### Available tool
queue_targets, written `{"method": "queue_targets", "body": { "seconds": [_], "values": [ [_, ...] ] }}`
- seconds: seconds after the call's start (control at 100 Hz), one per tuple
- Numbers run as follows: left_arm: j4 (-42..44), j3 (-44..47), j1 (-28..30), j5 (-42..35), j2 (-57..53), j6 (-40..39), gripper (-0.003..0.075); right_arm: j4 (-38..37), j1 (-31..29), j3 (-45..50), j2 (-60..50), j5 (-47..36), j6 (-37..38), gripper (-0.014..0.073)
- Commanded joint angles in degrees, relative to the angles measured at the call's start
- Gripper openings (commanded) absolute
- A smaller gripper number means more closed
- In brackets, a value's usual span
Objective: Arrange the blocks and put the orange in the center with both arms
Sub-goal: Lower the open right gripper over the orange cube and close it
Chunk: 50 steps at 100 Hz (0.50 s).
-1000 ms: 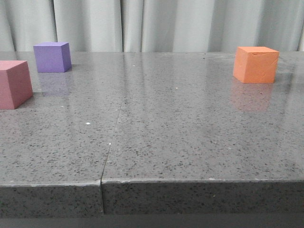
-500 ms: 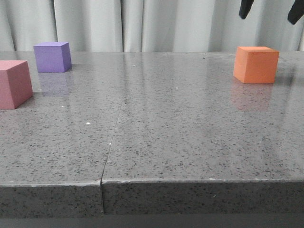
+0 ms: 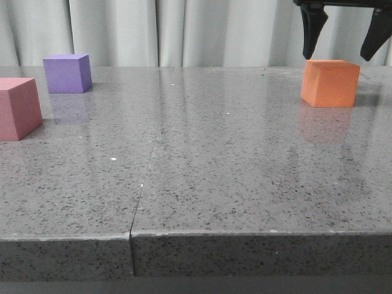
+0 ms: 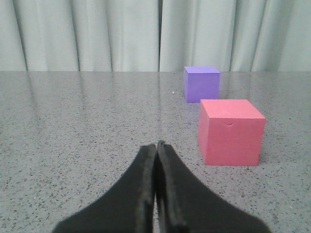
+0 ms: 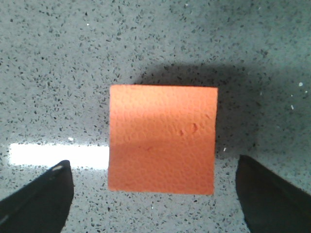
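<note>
The orange cube [image 3: 329, 82] sits on the grey stone table [image 3: 202, 159] at the far right. My right gripper [image 3: 339, 56] hangs open just above it, one finger to each side, not touching; the right wrist view shows the cube [image 5: 163, 138] from above between the spread fingers [image 5: 36, 199]. The purple cube [image 3: 67, 73] stands far left at the back, the pink-red cube [image 3: 18, 108] at the left edge. My left gripper [image 4: 156, 145] is shut and empty, low over the table, with the pink-red cube [image 4: 230, 131] and purple cube [image 4: 201, 83] ahead of it to one side.
A seam [image 3: 146, 171] runs front to back through the tabletop left of middle. A pale curtain [image 3: 184, 30] hangs behind the table. The table's front edge [image 3: 196, 233] is near the camera.
My right gripper has come down into the front view from above and now hangs open over the orange cube. The cubes have not moved.
</note>
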Motion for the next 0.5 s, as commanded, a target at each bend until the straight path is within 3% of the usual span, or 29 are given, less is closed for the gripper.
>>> {"method": "queue_targets", "body": {
  "seconds": [0.0,0.49],
  "values": [
    [-0.33,2.30,-0.46,-4.80,-1.49,-0.40,-0.0020,-0.56,-0.37,-1.72,-2.42,-1.35,-0.37,0.0664],
    [-0.33,2.30,-0.46,-4.80,-1.49,-0.40,-0.0020,0.00,-0.37,-1.72,2.89,-1.89,-0.37,0.0662]
  ]
}}
